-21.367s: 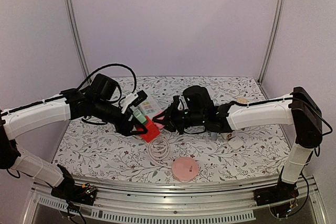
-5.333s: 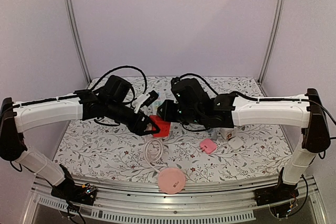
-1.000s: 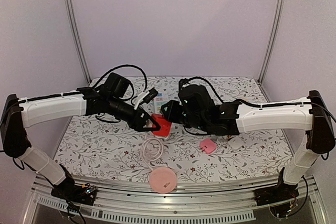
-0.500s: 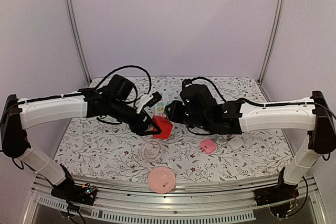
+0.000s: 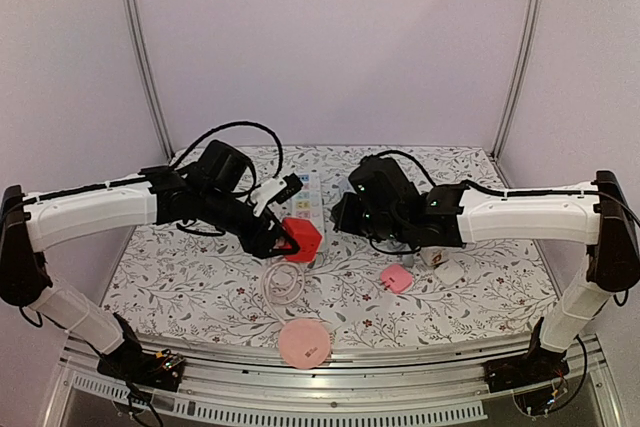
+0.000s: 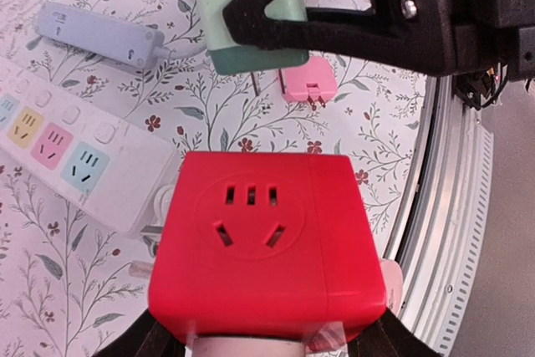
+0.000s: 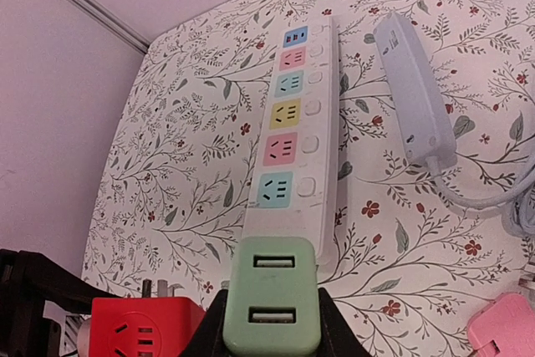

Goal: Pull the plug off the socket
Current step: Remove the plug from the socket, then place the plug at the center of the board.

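Clamping with both sets of jaws: socket (image 6: 263,240) in left gripper (image 6: 261,342), plug (image 6: 251,48) in right gripper (image 7: 272,325); seated a moment ago, pulled apart now; prongs bare, hanging near socket; looks basically done.

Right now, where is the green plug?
The green plug sits bottom centre of the right wrist view, clamped in the right claw, apart from the red socket cube at lower left, with the white power strip beyond it.
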You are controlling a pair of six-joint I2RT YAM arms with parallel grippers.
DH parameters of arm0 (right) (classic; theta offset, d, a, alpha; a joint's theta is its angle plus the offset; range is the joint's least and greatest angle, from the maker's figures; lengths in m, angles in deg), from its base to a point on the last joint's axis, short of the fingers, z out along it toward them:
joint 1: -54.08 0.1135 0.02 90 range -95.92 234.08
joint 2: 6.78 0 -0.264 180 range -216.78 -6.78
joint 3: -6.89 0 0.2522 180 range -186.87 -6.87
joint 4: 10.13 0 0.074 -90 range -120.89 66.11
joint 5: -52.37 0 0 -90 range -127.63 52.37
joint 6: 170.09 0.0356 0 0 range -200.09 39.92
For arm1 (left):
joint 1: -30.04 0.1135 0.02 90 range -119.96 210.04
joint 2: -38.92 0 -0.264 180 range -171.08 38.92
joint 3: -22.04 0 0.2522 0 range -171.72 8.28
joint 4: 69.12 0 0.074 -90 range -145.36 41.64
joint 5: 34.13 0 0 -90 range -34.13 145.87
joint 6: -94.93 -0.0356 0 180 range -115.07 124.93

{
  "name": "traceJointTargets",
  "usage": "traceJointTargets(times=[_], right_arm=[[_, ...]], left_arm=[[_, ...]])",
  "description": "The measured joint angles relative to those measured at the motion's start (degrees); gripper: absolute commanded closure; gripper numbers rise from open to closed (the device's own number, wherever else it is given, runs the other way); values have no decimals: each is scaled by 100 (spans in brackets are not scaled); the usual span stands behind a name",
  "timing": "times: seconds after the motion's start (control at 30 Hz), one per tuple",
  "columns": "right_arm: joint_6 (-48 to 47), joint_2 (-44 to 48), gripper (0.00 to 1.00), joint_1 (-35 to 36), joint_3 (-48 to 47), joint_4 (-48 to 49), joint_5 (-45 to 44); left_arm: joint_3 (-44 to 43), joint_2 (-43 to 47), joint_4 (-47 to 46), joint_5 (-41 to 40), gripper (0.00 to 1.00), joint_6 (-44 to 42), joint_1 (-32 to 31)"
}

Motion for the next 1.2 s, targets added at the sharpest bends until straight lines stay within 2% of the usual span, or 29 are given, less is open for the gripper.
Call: traceJointTargets(times=[0.13, 0.4, 0.6, 0.77, 1.2], right_arm=[[-4, 17, 100, 0, 0, -162, -11], [17, 350, 100, -323, 398, -540, 101], [197, 278, 100, -1117, 1067, -625, 520], [219, 98, 97, -1357, 1137, -599, 776], [227, -420, 71, -1394, 1032, -566, 1010]], left_arm=[[0, 0, -4, 229, 72, 184, 267], [13, 210, -227, 581, 72, 699, 1281], [13, 293, -256, 542, 72, 737, 1366], [48, 413, -210, 442, 72, 728, 1357], [50, 461, -210, 417, 72, 704, 1318]])
